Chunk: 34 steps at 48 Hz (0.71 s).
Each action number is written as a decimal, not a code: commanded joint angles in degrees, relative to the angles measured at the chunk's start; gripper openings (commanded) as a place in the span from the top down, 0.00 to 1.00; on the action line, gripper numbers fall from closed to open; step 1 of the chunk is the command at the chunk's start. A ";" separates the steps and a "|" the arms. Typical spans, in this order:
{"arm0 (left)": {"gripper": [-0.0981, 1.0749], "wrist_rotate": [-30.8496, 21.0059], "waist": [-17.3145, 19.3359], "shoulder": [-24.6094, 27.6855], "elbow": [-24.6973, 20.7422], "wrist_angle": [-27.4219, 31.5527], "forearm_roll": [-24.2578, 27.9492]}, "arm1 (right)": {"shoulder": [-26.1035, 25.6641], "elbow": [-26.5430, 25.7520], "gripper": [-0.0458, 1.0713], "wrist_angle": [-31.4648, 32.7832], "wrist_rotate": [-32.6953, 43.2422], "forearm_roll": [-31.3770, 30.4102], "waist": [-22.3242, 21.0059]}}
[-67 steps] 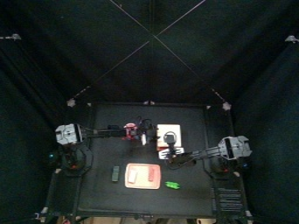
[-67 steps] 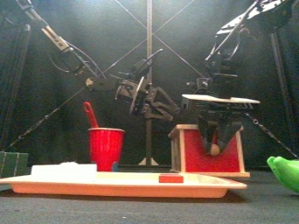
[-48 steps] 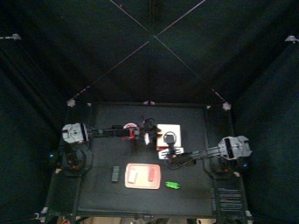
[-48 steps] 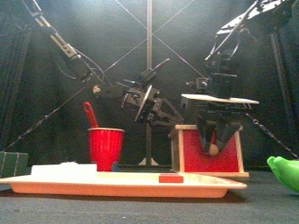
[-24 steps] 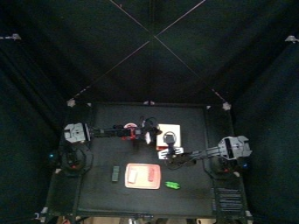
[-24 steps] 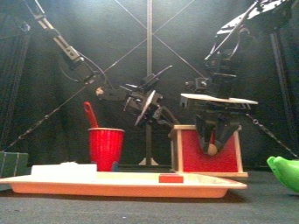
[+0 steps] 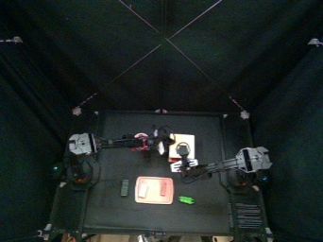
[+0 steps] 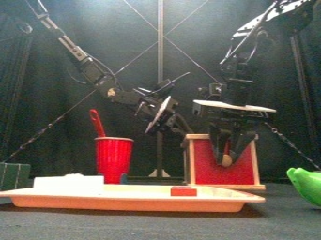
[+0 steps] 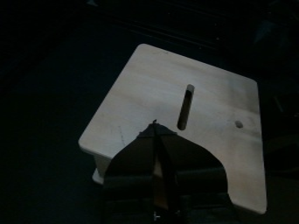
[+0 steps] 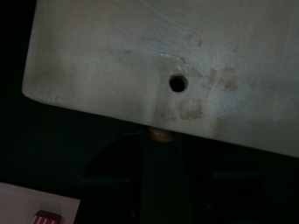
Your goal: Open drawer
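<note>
The left gripper [image 8: 160, 111] has swung round and come down a little since the earlier front picture, and its jaws have pulled much closer together. Now they look nearly pinched in the left wrist view, over the near edge of the drawer box's pale top. I cannot tell if they hold anything there.

The drawer [image 8: 227, 159] stands on the back right part of the surface [image 7: 209, 213], behind the long cream tray [image 8: 126, 196] in the front view. It is a small box with a flat, pale wooden top [image 9: 193, 122] that sticks out past its sides, and a red front. The top has a thin slot and a small round hole.

The right gripper [image 8: 232, 142] hangs down in front of the red face, under the top's edge. Its jaws stand partly open, and I cannot tell if they grip the small wooden knob.

The box looks light and stiff, so I think it could slide or tip when pulled. Holding the top steady and pulling the little knob straight out seems best. The wood looks smooth, maybe slippery.

A red cup [image 8: 113, 158] stands well apart to the left.
</note>
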 commanded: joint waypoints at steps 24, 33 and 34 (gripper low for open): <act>0.58 -0.09 -0.09 -0.35 -0.09 0.88 -0.18 | -1.23 -0.35 0.47 -0.35 -0.35 0.00 0.26; 0.58 -0.09 -0.09 -0.35 -0.09 0.88 -0.18 | -1.67 0.44 0.47 -0.09 -0.35 0.18 0.70; 0.58 -0.09 -0.09 -0.35 -0.09 0.97 -0.18 | -1.85 0.79 0.47 0.00 -0.35 0.18 0.70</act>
